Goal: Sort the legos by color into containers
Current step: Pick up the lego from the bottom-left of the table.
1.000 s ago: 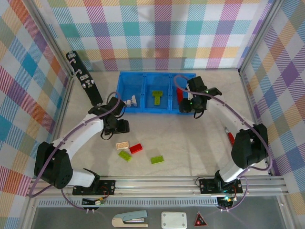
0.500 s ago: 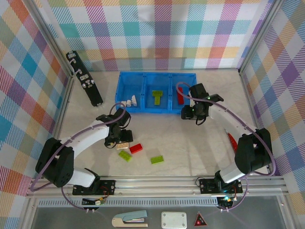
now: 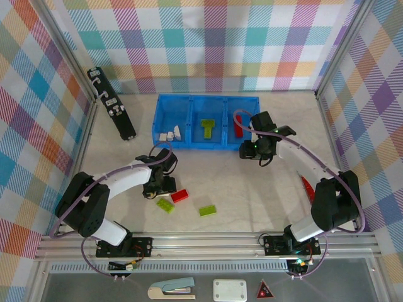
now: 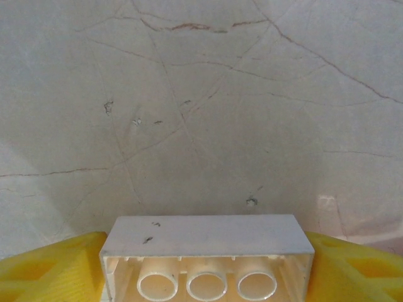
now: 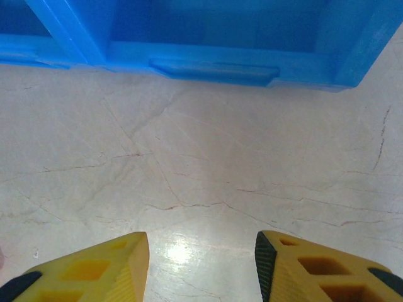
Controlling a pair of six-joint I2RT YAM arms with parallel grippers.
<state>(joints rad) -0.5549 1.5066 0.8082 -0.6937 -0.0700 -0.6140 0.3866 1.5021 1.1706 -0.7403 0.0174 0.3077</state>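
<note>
Within left gripper [image 4: 204,267], white brick [image 4: 201,234], hollow underside

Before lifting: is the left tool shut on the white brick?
Not yet: yellow fingers of the left tool are still closing on the white brick.

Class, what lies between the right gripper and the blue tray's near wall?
Bare marble tabletop: no brick lies between the open right gripper and the blue tray, as the right wrist view shows.

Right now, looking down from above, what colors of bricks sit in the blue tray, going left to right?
white bricks → lime green bricks → red brick
</note>
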